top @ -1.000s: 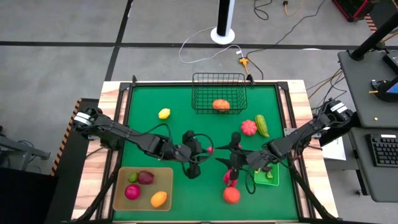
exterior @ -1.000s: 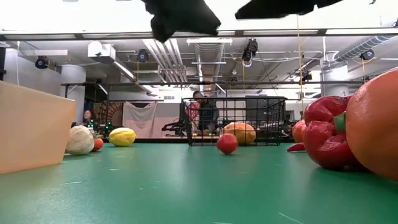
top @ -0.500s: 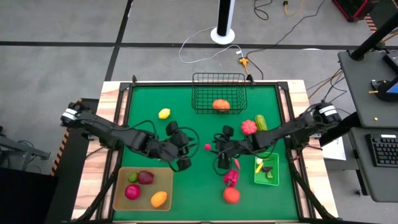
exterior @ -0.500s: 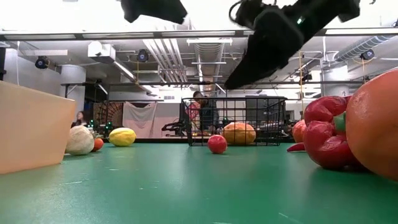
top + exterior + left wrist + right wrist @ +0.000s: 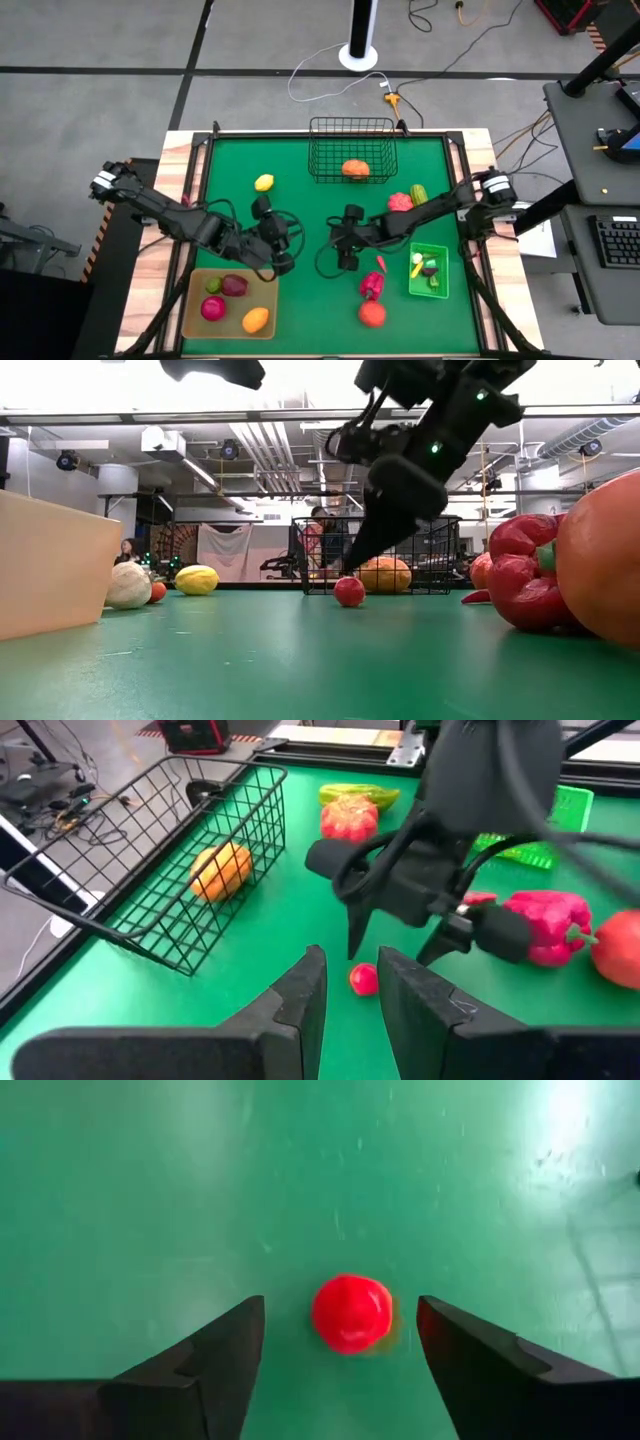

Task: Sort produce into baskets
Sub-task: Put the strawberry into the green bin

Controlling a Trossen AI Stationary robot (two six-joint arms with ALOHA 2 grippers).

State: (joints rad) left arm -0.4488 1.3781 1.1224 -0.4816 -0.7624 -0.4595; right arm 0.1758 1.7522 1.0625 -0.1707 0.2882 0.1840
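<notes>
A small red ball (image 5: 352,1313) of the produce lies on the green table. My right gripper (image 5: 340,1305) hangs just over it, open, slanting down, one finger on either side and clear of it; the low view shows the red ball (image 5: 349,591) under the right gripper (image 5: 372,535). My left gripper (image 5: 352,990) is raised over the table's left half, fingers narrowly apart with nothing between them, pointing toward the red ball (image 5: 363,979). In the high view, the left gripper (image 5: 288,256) is beside the tan tray (image 5: 196,322) and the right gripper (image 5: 337,243) at mid-table.
The black wire basket (image 5: 322,170) at the far edge holds an orange fruit (image 5: 354,168). A lemon (image 5: 264,182), pink fruit (image 5: 400,201), cucumber (image 5: 420,194), chilli (image 5: 381,263), pink pepper (image 5: 371,285) and orange-red fruit (image 5: 372,314) lie loose. The green bin (image 5: 444,290) stands near right.
My right gripper has swung toward the table's left edge and come down, tipping more steeply, until it hangs over the red ball. My left gripper has drawn back toward the left edge and risen. The ball shifted slightly leftward, then lay still.
</notes>
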